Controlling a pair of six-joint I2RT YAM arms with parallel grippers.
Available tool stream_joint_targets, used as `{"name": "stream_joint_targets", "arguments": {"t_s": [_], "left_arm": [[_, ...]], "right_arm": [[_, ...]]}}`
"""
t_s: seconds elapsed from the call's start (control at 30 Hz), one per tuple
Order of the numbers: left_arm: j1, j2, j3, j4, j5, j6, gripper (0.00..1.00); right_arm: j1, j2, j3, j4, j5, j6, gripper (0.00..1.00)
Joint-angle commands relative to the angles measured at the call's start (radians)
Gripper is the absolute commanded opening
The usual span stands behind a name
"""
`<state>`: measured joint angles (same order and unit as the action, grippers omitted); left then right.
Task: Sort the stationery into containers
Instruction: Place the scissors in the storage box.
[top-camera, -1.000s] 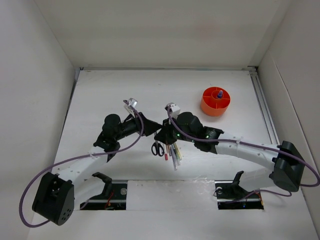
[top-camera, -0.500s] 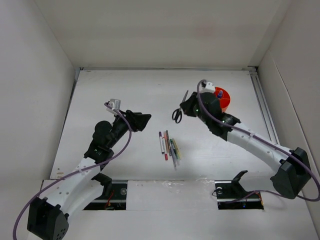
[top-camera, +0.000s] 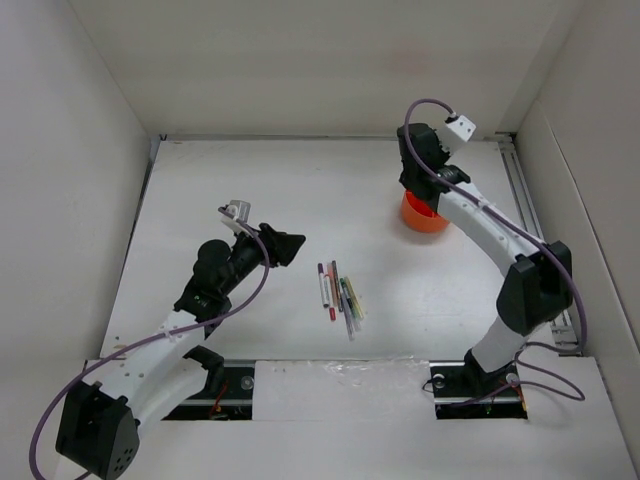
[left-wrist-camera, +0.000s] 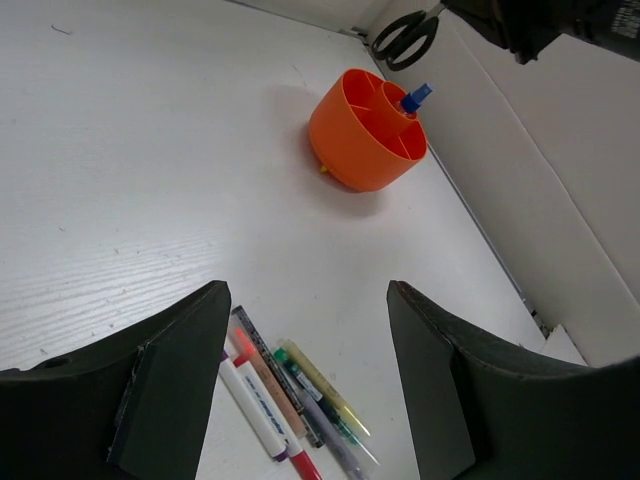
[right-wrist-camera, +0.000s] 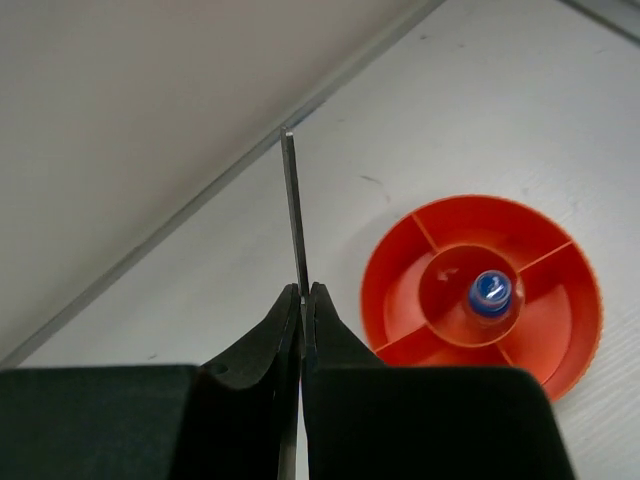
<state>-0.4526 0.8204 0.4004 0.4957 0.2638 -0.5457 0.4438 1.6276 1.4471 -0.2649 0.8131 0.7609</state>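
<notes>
While right gripper (right-wrist-camera: 302, 300), clamped shut on scissors (right-wrist-camera: 294, 200), is swinging from pens (top-camera: 340, 290) up over orange holder (right-wrist-camera: 455, 225), holder is now lying below, just right of blade: drop-off coming; left gripper (left-wrist-camera: 305, 330), opened wider, is hovering empty, pens right beneath.

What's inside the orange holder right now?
Only a small blue-capped bottle, standing in the centre ring of the orange holder. The outer compartments look bare in the right wrist view. From the top camera, the right arm covers most of it.
</notes>
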Motion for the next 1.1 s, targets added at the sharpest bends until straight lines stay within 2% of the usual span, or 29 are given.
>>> {"name": "stream_joint_targets", "arguments": {"t_s": [0.0, 0.13, 0.5, 1.07], "left_arm": [[-0.006, -0.029, 0.0, 0.049, 0.026, 0.01, 0.6], [-0.006, -0.029, 0.0, 0.047, 0.037, 0.01, 0.6], [-0.006, -0.029, 0.0, 0.043, 0.038, 0.01, 0.6], [-0.006, -0.038, 0.011, 0.046, 0.046, 0.01, 0.6]], "right_arm": [[-0.034, 0.061, 0.128, -0.12, 0.173, 0.029, 0.0], [-0.073, 0.156, 0.191, -0.191, 0.21, 0.072, 0.0], [-0.105, 0.273, 0.262, -0.238, 0.218, 0.129, 0.0], [-0.096, 0.334, 0.28, -0.258, 0.241, 0.156, 0.0]]}}
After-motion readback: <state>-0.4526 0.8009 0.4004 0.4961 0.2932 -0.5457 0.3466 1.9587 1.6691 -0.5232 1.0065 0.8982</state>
